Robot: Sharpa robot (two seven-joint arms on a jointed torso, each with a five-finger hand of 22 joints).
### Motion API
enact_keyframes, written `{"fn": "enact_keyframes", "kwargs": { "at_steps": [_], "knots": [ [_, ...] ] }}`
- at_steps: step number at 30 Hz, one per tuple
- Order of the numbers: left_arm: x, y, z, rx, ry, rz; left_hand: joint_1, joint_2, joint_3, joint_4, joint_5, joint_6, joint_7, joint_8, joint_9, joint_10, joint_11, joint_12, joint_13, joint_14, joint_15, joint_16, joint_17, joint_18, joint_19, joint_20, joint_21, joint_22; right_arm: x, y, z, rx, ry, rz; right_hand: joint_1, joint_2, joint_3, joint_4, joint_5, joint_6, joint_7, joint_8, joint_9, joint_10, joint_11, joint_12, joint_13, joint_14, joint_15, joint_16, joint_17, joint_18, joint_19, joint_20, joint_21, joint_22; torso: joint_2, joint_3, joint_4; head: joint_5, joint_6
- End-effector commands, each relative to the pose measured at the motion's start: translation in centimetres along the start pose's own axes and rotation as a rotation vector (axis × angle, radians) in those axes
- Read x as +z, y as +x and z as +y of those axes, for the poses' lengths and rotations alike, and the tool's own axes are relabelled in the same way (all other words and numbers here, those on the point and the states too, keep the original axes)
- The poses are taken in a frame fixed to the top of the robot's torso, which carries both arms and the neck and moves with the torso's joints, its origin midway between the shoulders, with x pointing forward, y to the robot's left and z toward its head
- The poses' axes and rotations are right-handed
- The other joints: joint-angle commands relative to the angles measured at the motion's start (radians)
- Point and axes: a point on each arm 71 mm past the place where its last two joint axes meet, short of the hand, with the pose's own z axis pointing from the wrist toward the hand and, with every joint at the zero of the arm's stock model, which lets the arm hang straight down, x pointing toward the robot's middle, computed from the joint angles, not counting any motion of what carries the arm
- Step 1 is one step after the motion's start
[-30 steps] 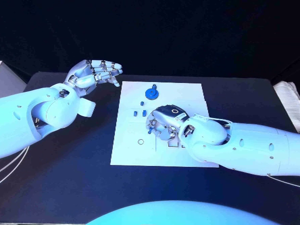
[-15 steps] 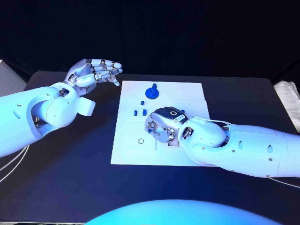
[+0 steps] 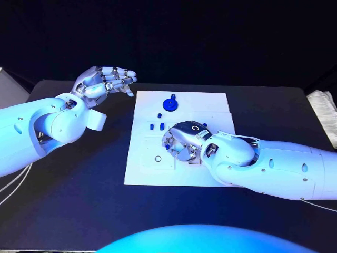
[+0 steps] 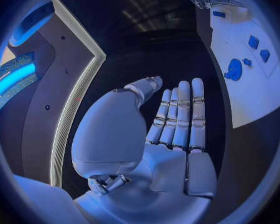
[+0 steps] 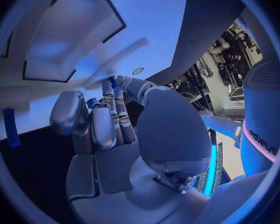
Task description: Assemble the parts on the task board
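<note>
So the right hand [image 3: 185,141] is low over the middle of the white board [image 3: 146,171], fingers curled around a small blue part [image 5: 112,81]; can't tell which way it points. Left hand [image 3: 104,81] hovers off the board's far left corner, fingers loosely apart, holding nothing.

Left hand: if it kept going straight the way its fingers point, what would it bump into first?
Probably the white board or the table beside it. The left hand is raised beside the task board, fingers out and holding nothing. In the left wrist view its fingers point at dark space past the board's edge. Depth is unclear, so that is a guess.
</note>
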Motion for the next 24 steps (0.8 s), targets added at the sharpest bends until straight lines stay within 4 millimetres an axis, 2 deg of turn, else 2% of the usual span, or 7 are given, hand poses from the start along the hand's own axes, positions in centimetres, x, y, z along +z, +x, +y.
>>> {"fn": "enact_keyframes", "kwargs": {
  "at_steps": [1, 3, 5, 9, 18, 24],
  "knots": [
    [0.0, 0.1, -0.1, -0.012, 0.003, 0.011, 0.007, -0.001, -0.004, -0.001, 0.0, -0.006, -0.001, -0.006, -0.002, -0.005, 0.003, -0.005, -0.001, 0.002, 0.002, -0.007, -0.001, 0.012, 0.007, 0.001, -0.004, -0.001, -0.2, 0.3, -0.1, 0.014, 0.0, -0.001, 0.007, -0.018, -0.018, 0.0, -0.007, -0.032, 0.005, -0.022, -0.01, -0.047, 0.008, 0.003, -0.015, -0.024, 0.008, -0.043, -0.056, 0.024, -0.033, 0.008, -0.087, -0.052, 0.0, 0.0, -0.0001, -0.001, 0.001],
    [0.0, 0.1, -0.1, -0.012, 0.003, 0.011, 0.007, -0.001, -0.004, -0.001, 0.0, -0.006, -0.001, -0.006, -0.002, -0.005, 0.003, -0.005, -0.001, 0.002, 0.002, -0.007, -0.001, 0.012, 0.007, 0.001, -0.004, -0.001, -0.3, 0.2, -0.3, 0.019, 0.007, -0.018, 0.015, -0.018, -0.038, -0.002, -0.009, -0.045, 0.009, -0.033, -0.014, -0.081, 0.013, 0.007, -0.023, -0.051, 0.013, -0.077, -0.1, 0.037, -0.064, 0.013, -0.168, -0.1, 0.0, 0.0, 0.0008, -0.003, 0.002],
    [0.0, 0.1, -0.1, -0.012, 0.002, 0.011, 0.007, -0.001, -0.004, -0.001, 0.0, -0.006, -0.001, -0.006, -0.002, -0.005, 0.003, -0.005, -0.001, 0.002, 0.002, -0.007, -0.001, 0.012, 0.007, 0.001, -0.004, -0.001, -0.5, 0.0, -0.4, 0.024, 0.013, -0.039, 0.028, -0.017, -0.07, -0.003, -0.009, -0.06, 0.007, -0.046, -0.02, -0.109, 0.016, 0.021, -0.029, -0.066, 0.016, -0.087, -0.122, 0.044, -0.076, 0.017, -0.209, -0.124, -0.001, 0.0, 0.001, -0.005, 0.004],
    [0.0, 0.1, 0.0, -0.011, 0.002, 0.011, 0.007, -0.001, -0.004, -0.001, 0.0, -0.006, -0.001, -0.006, -0.002, -0.005, 0.003, -0.005, -0.001, 0.002, 0.002, -0.007, -0.001, 0.012, 0.007, 0.001, -0.004, -0.001, -1.1, -0.4, -0.7, 0.033, 0.021, -0.062, 0.035, -0.017, -0.094, -0.001, -0.008, -0.061, 0.005, -0.05, -0.023, -0.12, 0.016, 0.035, -0.03, -0.07, 0.016, -0.082, -0.125, 0.044, -0.076, 0.019, -0.215, -0.128, -0.001, 0.0001, 0.0, -0.005, 0.006],
    [0.0, 0.0, 0.0, -0.011, 0.0, 0.01, 0.007, -0.001, -0.005, -0.002, 0.0, -0.006, -0.001, -0.007, -0.002, -0.006, 0.003, -0.006, -0.001, 0.002, 0.002, -0.008, -0.001, 0.012, 0.007, 0.001, -0.005, -0.001, -3.1, -3.3, -2.5, 0.044, 0.06, -0.111, 0.045, -0.013, -0.128, 0.01, 0.0, -0.053, 0.002, -0.055, -0.028, -0.114, 0.011, 0.079, -0.028, -0.042, 0.011, -0.027, -0.078, 0.031, -0.038, 0.016, -0.139, -0.083, -0.002, -0.0004, -0.0008, -0.014, 0.016],
    [0.0, 0.0, 0.0, -0.012, 0.0, 0.011, 0.007, -0.001, -0.005, -0.002, 0.0, -0.006, -0.001, -0.007, -0.002, -0.006, 0.003, -0.006, -0.001, 0.002, 0.002, -0.008, -0.001, 0.012, 0.007, 0.001, -0.005, -0.001, -4.3, -6.1, -4.9, 0.03, 0.104, -0.123, 0.053, -0.01, -0.127, 0.015, 0.005, -0.042, -0.001, -0.056, -0.031, -0.105, 0.005, 0.11, -0.028, -0.006, 0.006, 0.031, -0.015, 0.014, 0.005, 0.011, -0.038, -0.022, -0.002, -0.0002, -0.0025, -0.022, 0.024]
  ]
}}
